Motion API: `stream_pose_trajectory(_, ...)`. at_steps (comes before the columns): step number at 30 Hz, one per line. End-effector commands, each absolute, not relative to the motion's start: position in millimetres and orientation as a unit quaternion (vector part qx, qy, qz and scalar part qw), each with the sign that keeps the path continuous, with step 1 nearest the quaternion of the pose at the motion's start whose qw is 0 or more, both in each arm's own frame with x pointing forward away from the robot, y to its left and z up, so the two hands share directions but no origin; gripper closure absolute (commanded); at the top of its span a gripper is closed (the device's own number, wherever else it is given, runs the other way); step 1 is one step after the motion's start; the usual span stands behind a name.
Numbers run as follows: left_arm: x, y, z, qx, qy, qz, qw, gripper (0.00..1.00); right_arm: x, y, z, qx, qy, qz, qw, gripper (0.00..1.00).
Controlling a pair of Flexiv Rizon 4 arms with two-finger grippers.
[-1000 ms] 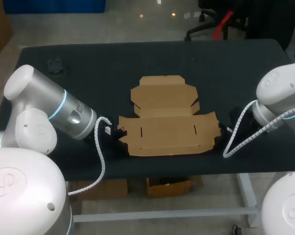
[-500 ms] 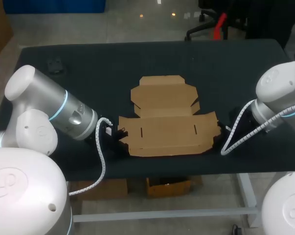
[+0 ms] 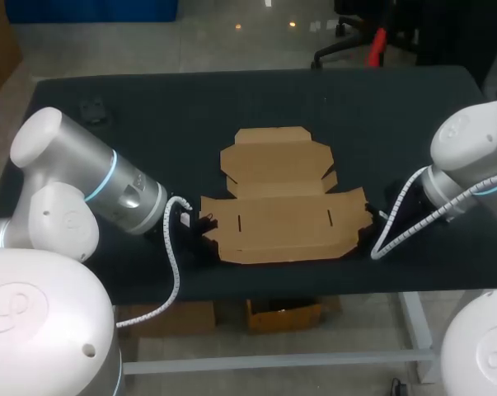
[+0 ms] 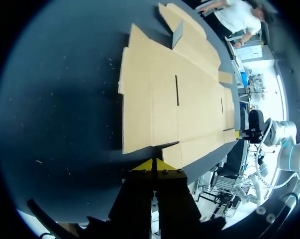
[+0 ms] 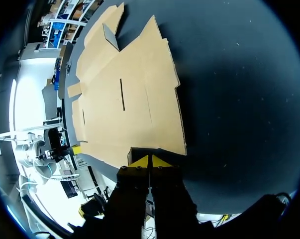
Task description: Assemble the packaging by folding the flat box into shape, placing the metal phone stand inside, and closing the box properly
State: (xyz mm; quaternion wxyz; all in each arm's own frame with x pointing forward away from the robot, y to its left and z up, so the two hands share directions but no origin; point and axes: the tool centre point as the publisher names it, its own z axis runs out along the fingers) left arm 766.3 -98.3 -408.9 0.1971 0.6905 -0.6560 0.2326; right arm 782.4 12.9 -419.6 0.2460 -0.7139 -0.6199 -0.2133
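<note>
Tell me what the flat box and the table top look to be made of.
The flat box: matte brown cardboard, shown by its creases and slots. The table top: dark matte covering, possibly cloth or rubber; pale specks lie on it.

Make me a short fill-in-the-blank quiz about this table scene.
The cardboard box lies ___ on the table, unfolded. Its wide panel has ___ narrow slots. The left end effector is at the box's ___ end; the right end effector is opposite. Missing words: flat; two; left.
</note>
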Motion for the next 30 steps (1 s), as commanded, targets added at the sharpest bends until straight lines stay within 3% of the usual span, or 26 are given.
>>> stream_pose_trajectory(1, 765.4, -99.4, -404.1, 0.691, -0.657, 0.233, 0.193, 1.0, 784.6, 13.5, -420.9, -0.713, -0.62, -0.211, 0.25, 1.0)
stream_pose_trajectory(30, 767.9, -108.7, -402.5, 0.683, -0.66, 0.24, 0.201, 1.0, 784.9, 16.1, -419.9, -0.711, -0.623, -0.209, 0.251, 1.0)
